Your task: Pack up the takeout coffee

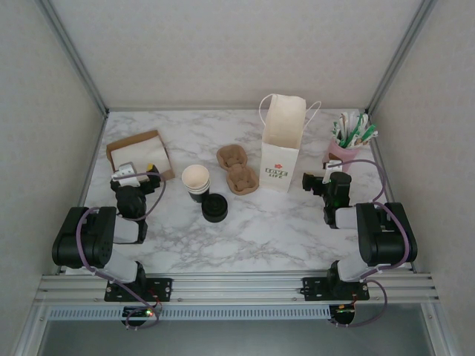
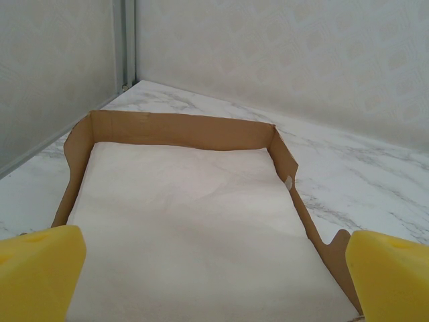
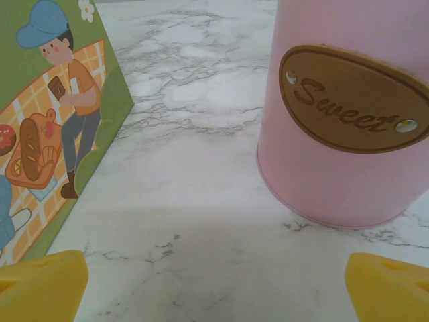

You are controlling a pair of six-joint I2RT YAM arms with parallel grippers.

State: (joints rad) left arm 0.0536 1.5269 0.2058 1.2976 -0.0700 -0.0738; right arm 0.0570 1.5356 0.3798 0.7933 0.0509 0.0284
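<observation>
Top view: a short stack of black cup lids is seen upright on the marble worktop point(image 1: 267, 233), left of frame centre. It is free of both tools. Just beside it, up and to the left, a stack of open cups point(image 1: 196, 178) with a cream inside is set; whether the two touch cannot be told. A brown cup carrier with two slots is placed to the right of the open cups, one slot behind the other. A white paper bag point(image 1: 281, 144) with handles is stood upright right of the carrier, near frame centre, mouth open to the top. A pink tin point(image 1: 343, 154) stuffed with green-and-white packets is seen at the right, near the wall. A cardboard tray point(image 1: 136, 153) lined with white paper is seen at upper left.

The left tool point(image 1: 138, 176) is held at the near edge of the tray. In the left wrist view its yellow fingers point(image 2: 40, 272) are spread wide at the bottom corners of the frame. Nothing is gripped by the left tool point(image 2: 214, 295), and the cardboard tray point(image 2: 174, 127) is seen ahead.

The right tool point(image 1: 320, 180) is placed between the bag and the tin. In the right wrist view its yellow fingers point(image 3: 43, 285) are likewise parted wide and nothing is held by the right tool point(image 3: 214, 292). The pink tin point(image 3: 335, 174), labelled "Sweet", is seen at upper right and a green picnic-print face of the paper bag point(image 3: 60, 127) at the left edge.
</observation>
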